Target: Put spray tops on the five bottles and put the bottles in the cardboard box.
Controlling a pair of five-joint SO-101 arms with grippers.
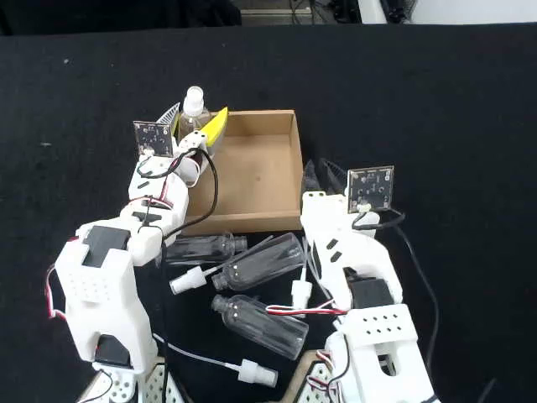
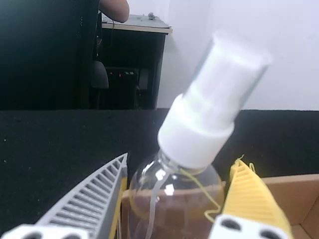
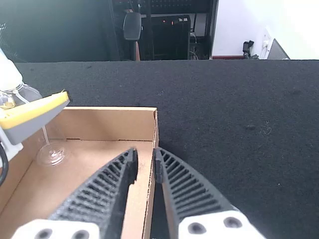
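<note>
A clear bottle (image 1: 194,107) with a white spray top (image 2: 209,114) is tilted over the far left corner of the cardboard box (image 1: 295,159). My left gripper (image 1: 195,122) is shut on it, grey and yellow fingers on either side (image 2: 180,164). The bottle's base (image 3: 52,157) is low inside the box (image 3: 99,117), near the floor. My right gripper (image 1: 317,175) is shut with nothing in it, just outside the box's right wall (image 3: 144,152). Three uncapped bottles lie in front of the box (image 1: 201,248) (image 1: 260,262) (image 1: 260,325). Loose spray tops (image 1: 193,279) (image 1: 300,294) (image 1: 256,372) lie among them.
The black cloth table (image 1: 436,126) stretches away right of and behind the box. Both arm bases crowd the near edge, with wires (image 1: 210,189) trailing over the box's front left corner. A desk and a chair stand in the room beyond the table (image 2: 134,55).
</note>
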